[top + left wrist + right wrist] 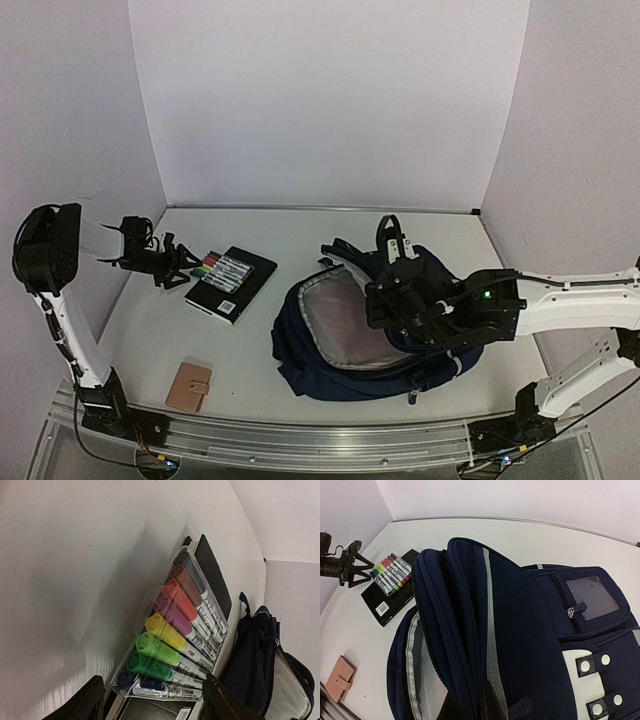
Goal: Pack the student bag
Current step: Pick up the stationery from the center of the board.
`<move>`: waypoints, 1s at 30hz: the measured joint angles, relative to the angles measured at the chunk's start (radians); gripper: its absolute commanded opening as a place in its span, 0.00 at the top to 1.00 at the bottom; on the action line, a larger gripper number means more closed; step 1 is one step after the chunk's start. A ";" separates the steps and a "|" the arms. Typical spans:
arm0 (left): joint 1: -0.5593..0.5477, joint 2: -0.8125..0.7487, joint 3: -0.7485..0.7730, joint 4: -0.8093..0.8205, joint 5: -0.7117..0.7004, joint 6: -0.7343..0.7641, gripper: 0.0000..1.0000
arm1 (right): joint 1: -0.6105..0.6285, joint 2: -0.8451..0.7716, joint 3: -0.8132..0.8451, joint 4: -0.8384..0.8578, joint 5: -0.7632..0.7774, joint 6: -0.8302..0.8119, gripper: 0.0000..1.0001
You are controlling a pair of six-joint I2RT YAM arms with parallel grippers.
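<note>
The student bag (pixel 300 362) lies navy and unzipped at the table's middle, its grey lining (pixel 345 320) showing. My right gripper (pixel 384 300) is shut on the bag's front flap edge (pixel 470 645) and holds it raised; the fabric runs between the two fingers (pixel 492 702). A clear pack of coloured markers (pixel 225 270) (pixel 170 640) rests on a black notebook (pixel 240 292) to the bag's left. My left gripper (pixel 170 262) (pixel 152 705) is open at the pack's near end. One dark finger (pixel 85 702) stands on each side of the blue marker, with a gap to the pack.
A pink wallet (pixel 189 387) (pixel 342 677) lies near the front left edge. White walls close in the table at the back and both sides. The bag's side (pixel 255 655) rises just right of the notebook (pixel 212 570).
</note>
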 measured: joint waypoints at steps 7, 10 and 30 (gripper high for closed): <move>0.000 0.075 0.029 0.010 0.042 -0.001 0.48 | -0.002 0.000 0.018 -0.013 -0.004 -0.001 1.00; 0.000 0.101 0.045 0.016 0.052 -0.002 0.51 | -0.004 0.000 0.024 -0.021 -0.007 -0.001 1.00; 0.000 0.003 0.030 0.133 0.107 -0.063 0.99 | -0.004 0.006 0.037 -0.033 -0.008 0.010 1.00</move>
